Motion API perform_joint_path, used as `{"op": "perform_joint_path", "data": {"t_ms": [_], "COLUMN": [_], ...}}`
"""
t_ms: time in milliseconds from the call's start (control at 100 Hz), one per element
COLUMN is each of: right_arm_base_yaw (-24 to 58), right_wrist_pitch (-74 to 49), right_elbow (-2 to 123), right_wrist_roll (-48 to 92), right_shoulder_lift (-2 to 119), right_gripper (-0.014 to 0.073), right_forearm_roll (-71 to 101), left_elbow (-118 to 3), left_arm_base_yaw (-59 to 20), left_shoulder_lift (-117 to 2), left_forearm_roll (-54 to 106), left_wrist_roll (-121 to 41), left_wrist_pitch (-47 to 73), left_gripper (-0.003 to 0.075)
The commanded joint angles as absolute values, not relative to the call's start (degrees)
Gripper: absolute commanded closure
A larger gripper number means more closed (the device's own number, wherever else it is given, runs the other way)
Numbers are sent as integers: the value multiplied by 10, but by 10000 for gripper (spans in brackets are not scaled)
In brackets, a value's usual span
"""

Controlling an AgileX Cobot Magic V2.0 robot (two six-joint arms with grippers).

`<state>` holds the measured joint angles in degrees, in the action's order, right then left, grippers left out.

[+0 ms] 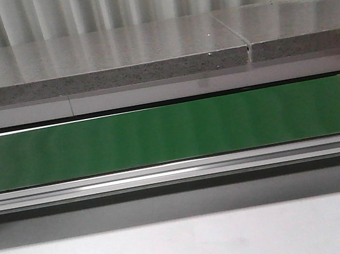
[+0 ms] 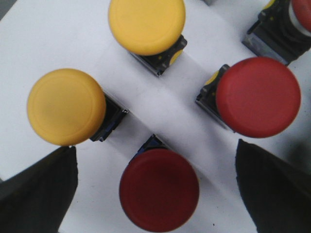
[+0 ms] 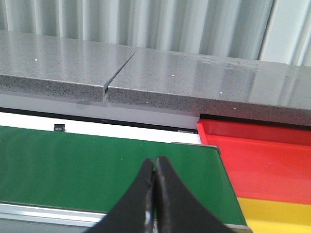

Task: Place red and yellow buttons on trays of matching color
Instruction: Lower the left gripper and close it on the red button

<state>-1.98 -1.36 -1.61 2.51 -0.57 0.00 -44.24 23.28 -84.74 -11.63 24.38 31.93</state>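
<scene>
1. Buttons, mushroom-headed, five in the left wrist view, all standing on a white surface. Yellow button at top centre; second yellow button at middle left; red button at middle right; second red button at bottom centre; a third red one, cut by the frame edge, at the upper right corner. All stand apart, none touching.
2. Left gripper: dark fingers spread wide at the lower left and lower right corners, the bottom-centre red button between them, not touched.
3. Right gripper: fingers pressed together at bottom centre, holding nothing.
4. Trays, right wrist view, lower right: red tray above, yellow tray below, edges adjoining; both just beside the end of the green belt.
5. Front view: green belt crosses mid-frame; grey speckled slab above; pale desk below. No buttons or arms in this view.
</scene>
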Motion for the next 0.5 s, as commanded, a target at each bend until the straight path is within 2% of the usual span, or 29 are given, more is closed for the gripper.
{"op": "perform_joint_path", "data": {"t_ms": [0, 400, 490], "right_arm_base_yaw": [-18, -18, -18], "right_wrist_pitch": [30, 30, 30], "right_elbow": [-13, -13, -13], "right_wrist_roll": [26, 26, 26], "right_shoulder_lift": [-15, -15, -15], "right_gripper": [662, 662, 662], "right_forearm_roll": [0, 0, 0], "left_elbow": [-460, -460, -460], "left_arm_base_yaw": [238, 253, 253], "left_shoulder_lift": [-833, -834, -834], "left_forearm_roll": [-119, -110, -110], "left_wrist_roll": [244, 246, 246], "left_wrist_pitch": [287, 287, 288], "left_gripper": [102, 103, 143]}}
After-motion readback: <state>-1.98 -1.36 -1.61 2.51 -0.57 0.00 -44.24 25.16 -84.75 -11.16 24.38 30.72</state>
